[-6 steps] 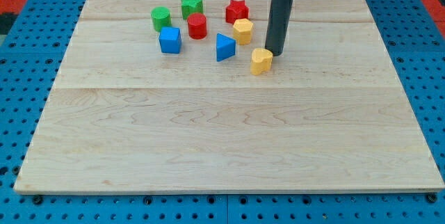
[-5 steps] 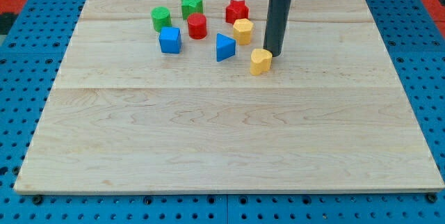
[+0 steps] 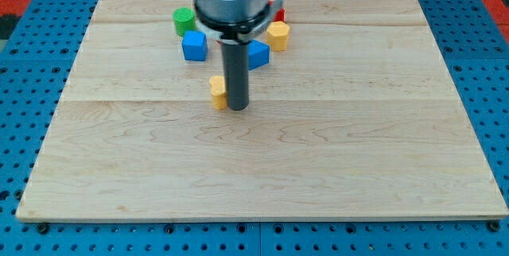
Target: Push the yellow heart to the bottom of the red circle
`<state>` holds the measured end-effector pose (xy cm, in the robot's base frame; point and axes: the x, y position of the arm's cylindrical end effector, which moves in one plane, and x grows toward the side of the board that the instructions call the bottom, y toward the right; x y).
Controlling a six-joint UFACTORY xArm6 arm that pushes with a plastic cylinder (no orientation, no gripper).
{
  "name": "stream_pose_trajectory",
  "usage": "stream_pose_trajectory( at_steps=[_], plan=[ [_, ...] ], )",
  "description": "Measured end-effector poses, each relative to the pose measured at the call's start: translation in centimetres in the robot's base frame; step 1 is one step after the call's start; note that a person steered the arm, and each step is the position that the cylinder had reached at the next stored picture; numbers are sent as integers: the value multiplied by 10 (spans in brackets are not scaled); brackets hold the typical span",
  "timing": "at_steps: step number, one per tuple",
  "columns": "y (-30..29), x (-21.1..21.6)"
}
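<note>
The yellow heart [image 3: 217,91] lies left of the board's centre, partly hidden by my rod. My tip [image 3: 237,107] touches its right side, just below it. The red circle is hidden behind the arm near the view's top. Only a sliver of the red star [image 3: 279,15] shows to the right of the arm.
A green cylinder [image 3: 184,21] and a blue cube [image 3: 194,46] sit at the top left of the arm. A blue triangle [image 3: 258,53] and a yellow hexagon [image 3: 277,35] sit to its right. The wooden board [image 3: 262,168] lies on a blue pegboard.
My rod has swept from the upper right to the left and down. The yellow heart has moved left and a little down with it. The arm now covers the red circle and green star.
</note>
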<state>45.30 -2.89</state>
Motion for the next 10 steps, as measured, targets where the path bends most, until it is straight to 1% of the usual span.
stream_pose_trajectory(
  at_steps=[1,2,3,4,5,7,8,9,10],
  plan=[
    [-49,23],
    [-56,14],
    [-18,6],
    [-1,6],
    [-4,-8],
    [-14,-79],
    [-9,-85],
    [0,-50],
    [25,-30]
  ],
)
